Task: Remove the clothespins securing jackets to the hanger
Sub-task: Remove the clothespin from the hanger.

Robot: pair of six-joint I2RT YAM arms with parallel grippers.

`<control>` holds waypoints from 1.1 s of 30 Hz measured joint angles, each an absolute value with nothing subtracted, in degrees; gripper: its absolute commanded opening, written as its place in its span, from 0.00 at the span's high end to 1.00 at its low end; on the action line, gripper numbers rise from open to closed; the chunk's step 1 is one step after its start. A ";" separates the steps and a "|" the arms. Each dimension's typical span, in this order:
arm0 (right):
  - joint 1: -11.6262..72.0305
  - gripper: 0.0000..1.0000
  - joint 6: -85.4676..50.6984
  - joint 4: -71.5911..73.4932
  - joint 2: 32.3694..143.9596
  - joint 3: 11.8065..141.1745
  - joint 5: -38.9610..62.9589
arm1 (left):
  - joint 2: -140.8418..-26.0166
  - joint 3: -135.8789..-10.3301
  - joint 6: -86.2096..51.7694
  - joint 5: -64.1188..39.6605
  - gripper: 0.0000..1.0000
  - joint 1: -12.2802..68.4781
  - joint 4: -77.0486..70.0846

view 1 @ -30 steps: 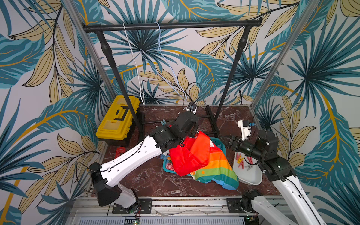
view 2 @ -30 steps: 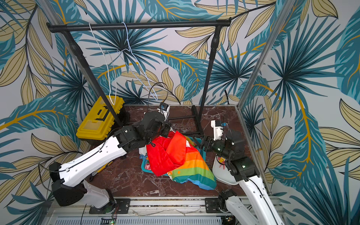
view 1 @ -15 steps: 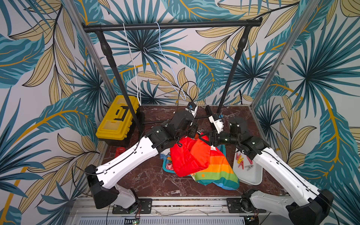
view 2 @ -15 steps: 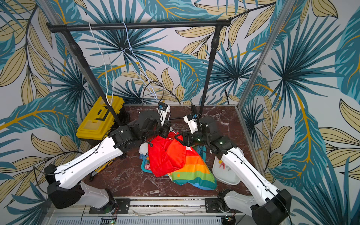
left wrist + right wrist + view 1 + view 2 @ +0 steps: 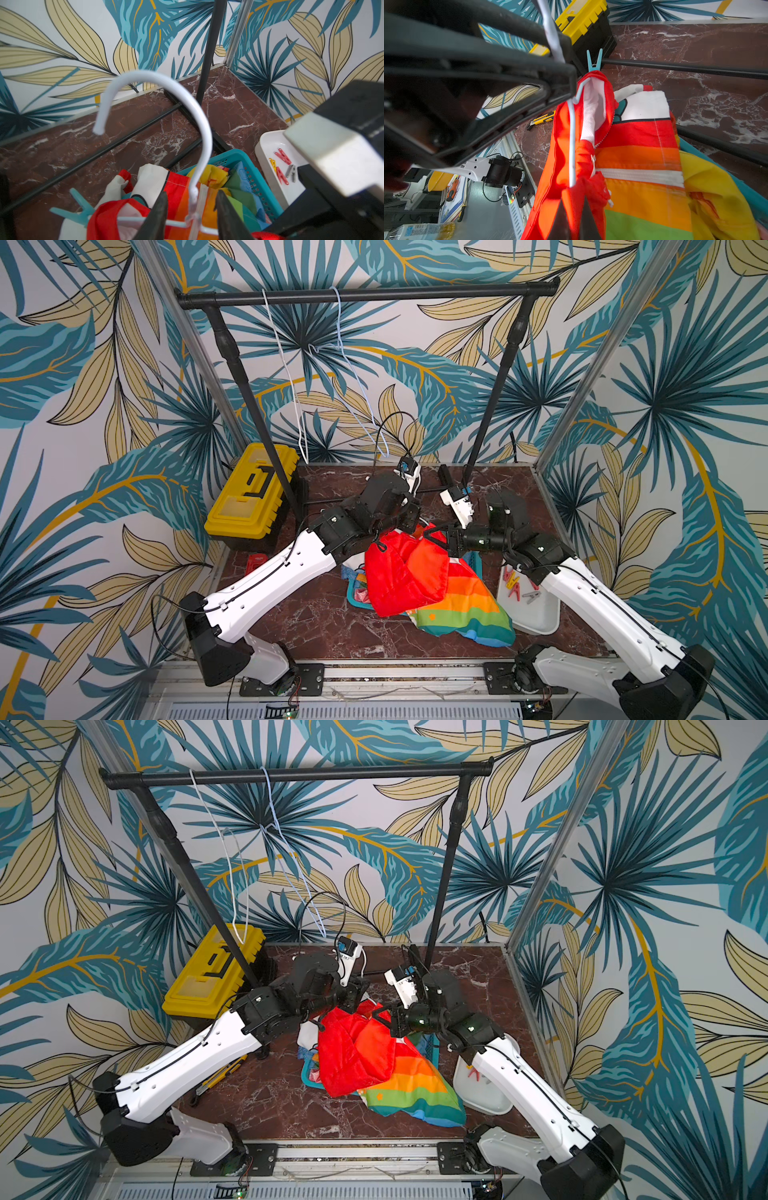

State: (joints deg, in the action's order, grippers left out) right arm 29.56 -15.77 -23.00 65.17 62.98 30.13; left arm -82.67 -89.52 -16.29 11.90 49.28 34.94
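Left wrist view showed the hanger [image 5: 149,74], thin white wire with a curved hook, standing upright with its neck between the fingers of the left gripper [image 5: 191,192]. Those jaws stood partly apart, wider than the wire, gripping nothing. On it hung one of the jackets, the rainbow-striped jacket [image 5: 453,597]. It had a red hood and white lining, and was thin and crumpled, its stripes running red, orange, yellow, green and blue. In both top views it draped from between the two grippers at mid-table, over the basket and down onto the brown marble table [image 5: 316,626]. One teal clothespin [image 5: 595,61] was clipped over the red cloth at the hanger's shoulder on the left arm's side. The right gripper [image 5: 573,199] was closed tight at the opposite shoulder, where the wire vanished under red fabric. Whether it pinched a peg or only cloth could not be told.

The teal basket [image 5: 254,178], perforated, lay under the jacket and held more crumpled bright cloth; the garments in it could not be counted. Just beside it, the white tray [image 5: 268,145] held five loose pins [image 5: 282,158]: three red, one yellow, one grey.

Two bare wire hangers [image 5: 286,377], one white and one pale blue, hung on the black rail [image 5: 415,292], making three hangers in all. One yellow toolbox [image 5: 249,497] sat by a post of the rail, on the left arm's side.
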 measured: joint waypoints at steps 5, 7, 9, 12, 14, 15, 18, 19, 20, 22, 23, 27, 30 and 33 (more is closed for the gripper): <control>29.54 1.00 -15.68 -22.79 64.18 61.36 29.63 | -75.13 -83.05 -17.67 10.13 0.24 44.25 35.16; 29.54 1.00 -15.33 -22.79 64.20 61.25 29.78 | -71.29 -80.86 -18.55 9.15 0.21 41.91 35.22; 29.52 1.00 -14.63 -22.76 64.20 61.17 30.46 | -67.29 -78.63 -19.42 7.27 0.19 38.92 34.87; 29.50 1.00 -13.65 -22.59 64.20 60.99 32.58 | -62.76 -75.20 -21.32 1.56 0.16 31.88 33.65; 29.50 1.00 -13.02 -22.52 64.18 60.99 34.48 | -61.10 -72.07 -23.24 -3.33 0.13 25.82 31.81; 29.50 1.00 -12.86 -22.46 64.18 60.99 35.27 | -60.88 -70.61 -24.25 -5.63 0.13 23.29 30.89; 29.69 1.00 -12.27 -22.37 64.03 60.99 36.53 | -61.82 -66.61 -28.03 -12.58 0.13 17.17 28.80; 30.11 1.00 -11.77 -22.50 63.81 60.99 36.23 | -62.61 -65.82 -29.23 -14.35 0.13 15.94 28.51; 31.00 1.00 -11.11 -22.72 63.53 61.01 35.18 | -63.40 -65.45 -30.24 -15.75 0.13 15.27 28.40; 34.81 1.00 -9.08 -24.49 63.20 61.52 31.03 | -65.08 -65.30 -32.18 -18.44 0.13 14.63 28.40; 36.77 1.00 -8.34 -25.43 63.20 61.93 28.86 | -65.65 -65.32 -32.97 -19.40 0.13 14.48 28.53; 44.31 1.00 -5.43 -27.81 63.09 62.54 17.72 | -65.45 -65.32 -36.21 -22.65 0.12 14.04 30.52; 48.75 1.00 -3.75 -29.04 63.00 62.54 9.10 | -63.33 -65.17 -38.26 -24.45 0.14 12.23 33.78; 52.88 1.00 -2.39 -29.34 63.13 62.54 2.33 | -60.62 -64.05 -40.18 -27.40 0.16 9.80 35.83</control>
State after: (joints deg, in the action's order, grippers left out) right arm 52.88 -2.39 -29.34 63.13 62.54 2.33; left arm -60.62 -64.05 -40.18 -27.40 9.80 35.83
